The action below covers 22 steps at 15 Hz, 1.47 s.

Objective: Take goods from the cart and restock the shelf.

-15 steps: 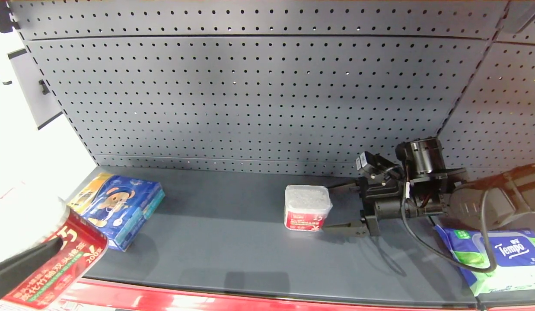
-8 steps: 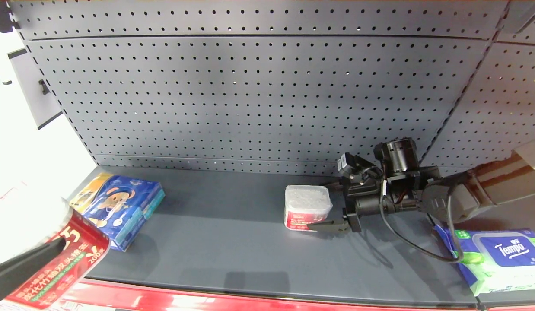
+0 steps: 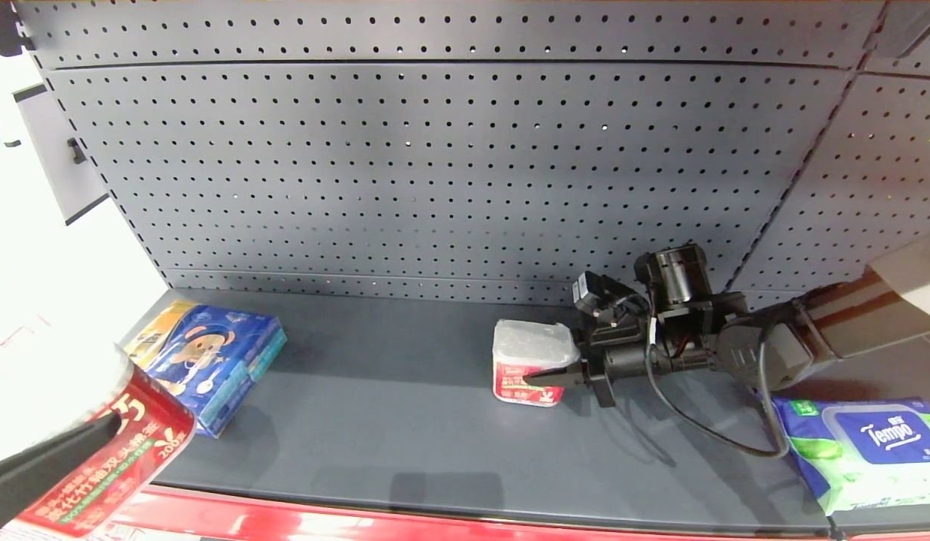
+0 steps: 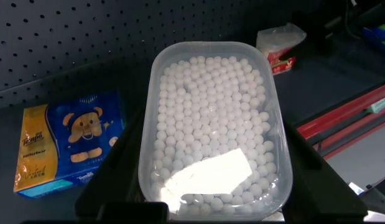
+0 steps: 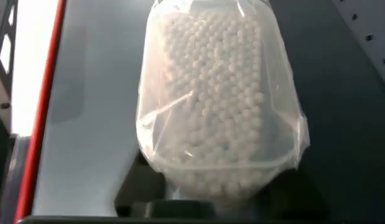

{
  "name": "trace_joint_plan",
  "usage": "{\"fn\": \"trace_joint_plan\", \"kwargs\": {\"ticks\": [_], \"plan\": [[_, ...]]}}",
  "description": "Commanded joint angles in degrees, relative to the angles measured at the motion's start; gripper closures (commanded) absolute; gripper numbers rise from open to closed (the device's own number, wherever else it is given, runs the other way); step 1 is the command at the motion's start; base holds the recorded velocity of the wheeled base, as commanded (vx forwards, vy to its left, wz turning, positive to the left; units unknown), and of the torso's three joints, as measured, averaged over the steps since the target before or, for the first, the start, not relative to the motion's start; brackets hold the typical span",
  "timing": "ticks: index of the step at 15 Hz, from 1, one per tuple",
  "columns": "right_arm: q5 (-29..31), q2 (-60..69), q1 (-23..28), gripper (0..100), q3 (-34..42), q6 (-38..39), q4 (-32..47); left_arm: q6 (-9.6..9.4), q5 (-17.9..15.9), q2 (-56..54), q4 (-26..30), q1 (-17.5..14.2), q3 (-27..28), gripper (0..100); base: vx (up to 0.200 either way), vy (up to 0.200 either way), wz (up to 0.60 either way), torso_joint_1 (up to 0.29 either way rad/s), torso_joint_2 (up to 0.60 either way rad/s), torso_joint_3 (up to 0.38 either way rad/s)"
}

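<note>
Now — right gripper (image 3: 555,355) clamps clear, round-cornered plastic tub of white swab heads (image 3: 529,347) on grey shelf (image 3: 405,421).
Left gripper (image 4: 211,186) grips a twin tub (image 4: 211,112) — blue carton (image 3: 213,361) well apart.

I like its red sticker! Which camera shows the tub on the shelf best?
The head view: the whole tub, red label too. The right wrist view shows just its clear top close up; in the left wrist view the tub is small and far off.

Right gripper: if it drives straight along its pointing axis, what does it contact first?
The cotton swab tub standing on the shelf. The right gripper points straight at it at close range. Past the tub the shelf looks free up to the blue tissue box, though depth there is unclear.
</note>
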<state>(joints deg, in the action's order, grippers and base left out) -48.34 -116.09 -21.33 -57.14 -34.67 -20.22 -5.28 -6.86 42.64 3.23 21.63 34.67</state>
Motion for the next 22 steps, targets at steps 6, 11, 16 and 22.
{"fn": "trace_joint_plan", "kwargs": {"ticks": [6,11,16,22], "plan": [[2.81,11.24,-4.15,100,14.42,-0.22,-0.08,0.01,0.01,-0.37,0.02,-0.01,0.13,100,0.000,0.000,0.00,0.000,0.00,0.000],[4.83,12.82,-6.35,100,17.41,-0.31,0.01,0.01,-0.08,-0.28,0.02,-0.01,0.49,100,0.000,0.000,0.00,0.000,0.00,0.000],[6.06,12.82,-8.02,100,18.82,-1.45,0.01,0.09,-0.08,-0.37,0.02,-0.01,0.57,100,0.000,0.000,0.00,0.000,0.00,0.000],[9.22,12.82,-9.69,100,18.99,-0.93,0.01,0.09,-0.08,-0.37,0.02,-0.01,0.66,100,0.000,0.000,0.00,0.000,0.00,0.000]]}}
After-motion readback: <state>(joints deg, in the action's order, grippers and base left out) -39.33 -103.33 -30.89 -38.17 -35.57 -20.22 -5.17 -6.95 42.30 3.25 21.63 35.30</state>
